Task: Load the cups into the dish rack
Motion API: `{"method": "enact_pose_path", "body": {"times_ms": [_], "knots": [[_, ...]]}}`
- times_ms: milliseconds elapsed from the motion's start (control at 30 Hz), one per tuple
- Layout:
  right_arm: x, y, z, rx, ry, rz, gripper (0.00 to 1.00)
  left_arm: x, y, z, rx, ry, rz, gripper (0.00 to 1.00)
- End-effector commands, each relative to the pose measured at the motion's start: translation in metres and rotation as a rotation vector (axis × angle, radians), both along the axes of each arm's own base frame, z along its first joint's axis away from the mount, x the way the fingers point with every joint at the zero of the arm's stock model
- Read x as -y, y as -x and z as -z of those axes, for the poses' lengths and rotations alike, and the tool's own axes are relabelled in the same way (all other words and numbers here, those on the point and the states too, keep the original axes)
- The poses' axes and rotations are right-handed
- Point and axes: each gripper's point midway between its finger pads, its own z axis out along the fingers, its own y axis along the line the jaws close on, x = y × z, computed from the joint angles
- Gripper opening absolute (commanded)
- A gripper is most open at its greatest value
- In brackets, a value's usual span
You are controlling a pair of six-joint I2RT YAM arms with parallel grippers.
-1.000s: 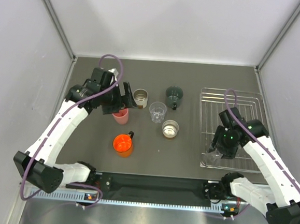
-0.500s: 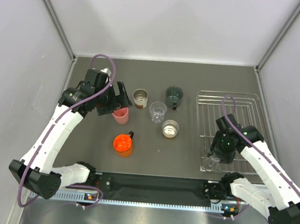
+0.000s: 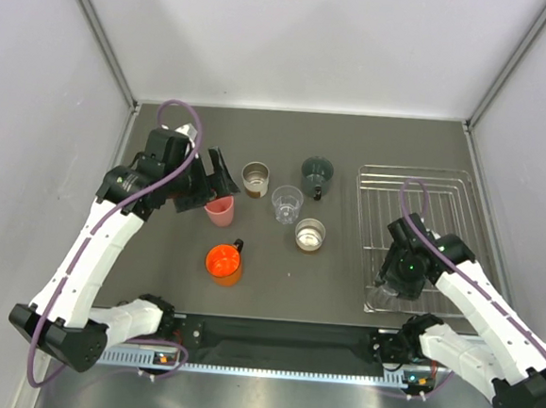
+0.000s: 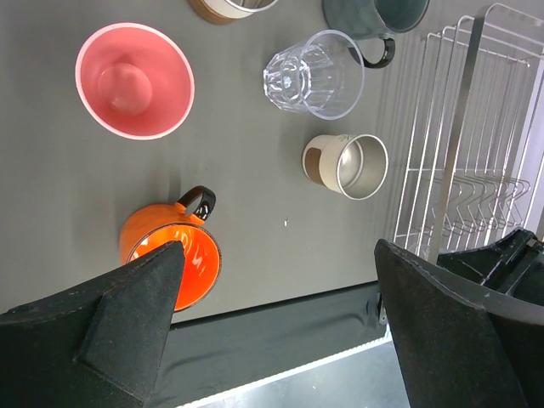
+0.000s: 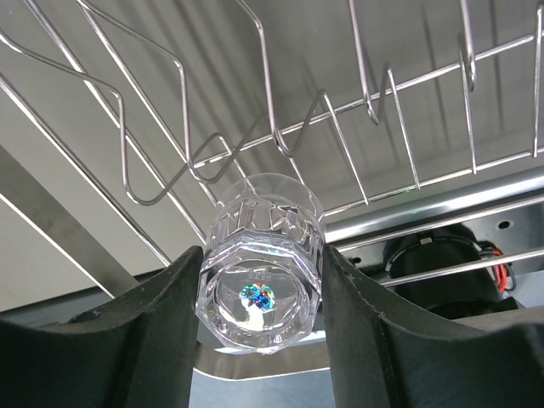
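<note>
Right jaws: my right gripper (image 5: 262, 316) is clamped on the held clear tumbler (image 5: 259, 255), one pad on each side of its faceted wall, its base toward my wrist camera.
Where it hangs: over the near left corner of the dish rack (image 3: 417, 176), above the zigzag wires; I cannot tell whether it touches one.
How it handles: light, rigid and slick (the facets give my pads some bite). I judge a grip across the mid wall safest, since the thin rim could crack or slip.
Orange mug (image 3: 223, 262): the cup nearest the worktop's near edge, upright and left of centre. It looks sturdy; I would pinch the wall, away from the black handle.
Nearer steel cup (image 3: 309, 233): upright near the middle, hard and shiny, so likely to slide in a loose grip.
Pink cup (image 3: 220, 209): upright, tapered, probably light plastic; grip it low on the flare.
Second clear tumbler (image 3: 286, 203): upright at centre, the same slippery sort.
Far steel cup (image 3: 254, 176): upright, toward the far edge.
Dark green mug (image 3: 316, 174): beside it to the right, handle pointing nearward.
Left jaws: my left gripper (image 4: 276, 255) hangs spread wide and empty above the pink cup.
</note>
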Motion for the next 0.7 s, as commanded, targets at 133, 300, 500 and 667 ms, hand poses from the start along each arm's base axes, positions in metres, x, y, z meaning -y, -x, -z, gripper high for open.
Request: {"method": "enact_pose_path", "body": {"times_ms": [133,300,500,667], "knots": [[-0.005,-0.009,-0.002,0.070,-0.014,0.025,0.17,-0.001,0.006,-0.005,0.009,0.022,-0.001,0.99],[-0.006,-0.007,0.000,0.066,-0.017,0.012,0.36,0.001,0.007,-0.003,0.001,0.029,0.001,0.99],[0.000,-0.004,0.001,0.062,0.013,0.019,0.16,0.001,0.006,-0.003,0.002,0.035,0.000,0.98],[0.003,-0.010,0.001,0.096,0.027,0.042,0.00,0.002,0.006,-0.002,-0.005,0.035,0.003,0.98]]}}
